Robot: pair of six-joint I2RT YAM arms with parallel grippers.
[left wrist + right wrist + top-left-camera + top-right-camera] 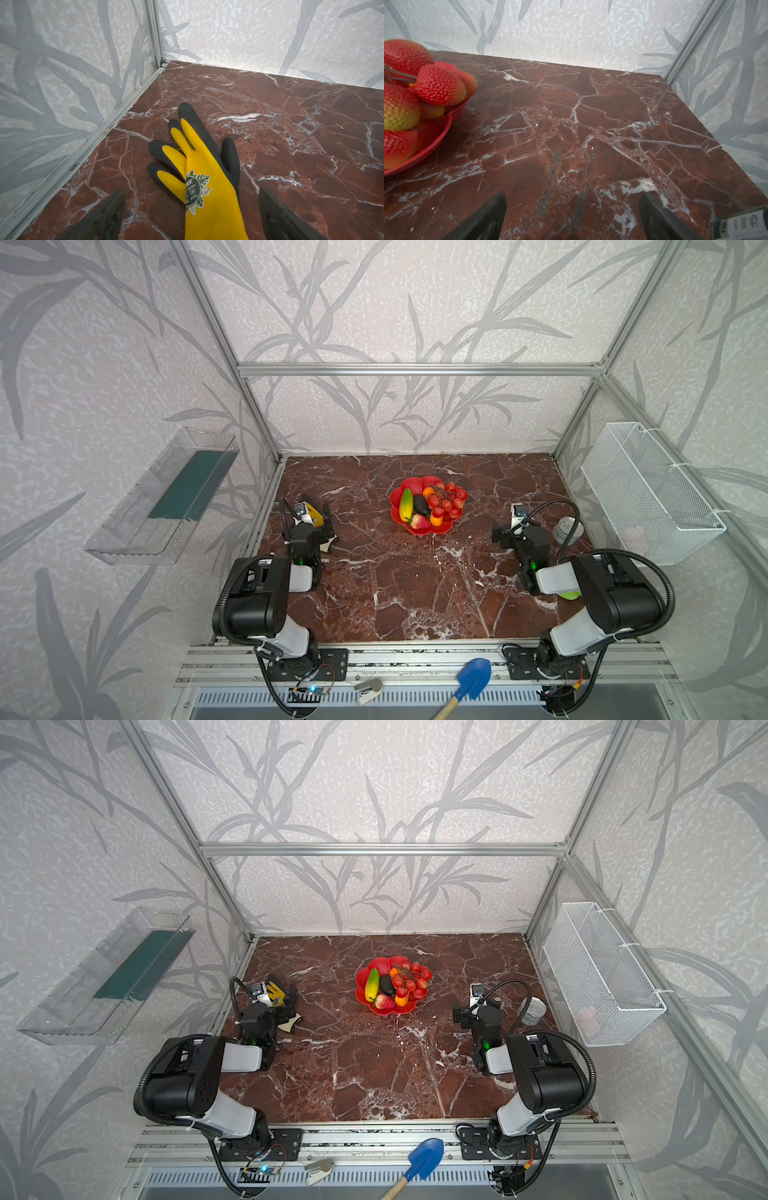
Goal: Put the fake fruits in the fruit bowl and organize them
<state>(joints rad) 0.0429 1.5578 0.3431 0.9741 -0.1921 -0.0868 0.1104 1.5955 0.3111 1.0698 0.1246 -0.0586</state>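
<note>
Pale, pebbly wallpaper (415, 302) printed with grey leaf sprays lines the walls inside an aluminium frame (415, 369). The table (395, 585) below is a glossy slab of red-brown marble shot through with white veins.

Towards the back of the slab, near the middle, sits the fruit bowl (409, 482), a shallow, shiny red dish with a scalloped petal rim. The fake fruits (372, 984) are all piled inside it. A smooth green-yellow oblong (406, 504) lies along the bowl's left side as the top views show it. Beside it is the dark avocado (421, 504), with the small orange (428, 491) behind. At the front edge rest the red-pink peach (419, 522) and the yellow-orange oblong (436, 519). The bunch of red berries (451, 497) fills the right side on thin brown stalks. In the right wrist view their skins are pitted like strawberries and they stand above the rim.

The left claw (191, 191) is spread wide, low over a yellow glove (203, 166) with black rubbery fingertips. The glove lies flat on the marble by the left wall; whether the claw touches it I cannot tell.

The right claw (573, 194) is spread just as wide above bare marble, to the right of the bowl and apart from it. A small round can (567, 529) stands just beside that arm.

A white wire-mesh basket (648, 489) hangs on the right wall and a clear plastic tray (166, 497) on the left.
</note>
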